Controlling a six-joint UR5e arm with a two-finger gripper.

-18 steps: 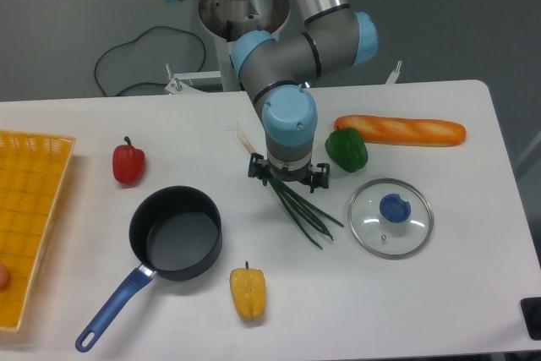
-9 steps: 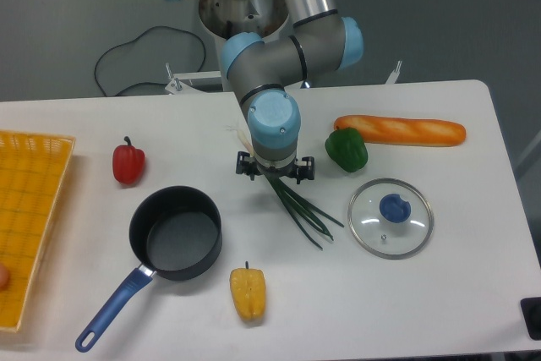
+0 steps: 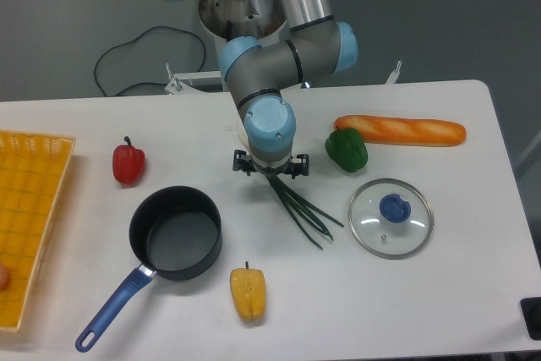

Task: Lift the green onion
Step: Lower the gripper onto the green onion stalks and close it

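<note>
the green onion (image 3: 303, 209) lies flat on the white table (image 3: 439, 293), near its middle, running on a slant: its pale end goes up and left under the arm's wrist, and its dark leaves fan out down and right toward the glass lid (image 3: 390, 217), stopping short of it. the gripper (image 3: 270, 172) points straight down over the upper part of the stalk, its black fingers showing on either side of the blue-capped wrist. the jaws stand wide open and do not have hold of the stalk; the leaves that show are resting on the table.

a green bell pepper (image 3: 347, 150) sits just right of the gripper, and beyond it a long loaf of bread (image 3: 401, 130) lies across the table. a red pepper (image 3: 128, 163) stands well to the left. a dark pot (image 3: 176, 232) with a blue handle sits below and left of the gripper, its handle pointing to the front left corner. a yellow pepper (image 3: 248, 292) lies just below the pot's right side. a yellow basket (image 3: 30, 200) rests at the left edge of the table.
</note>
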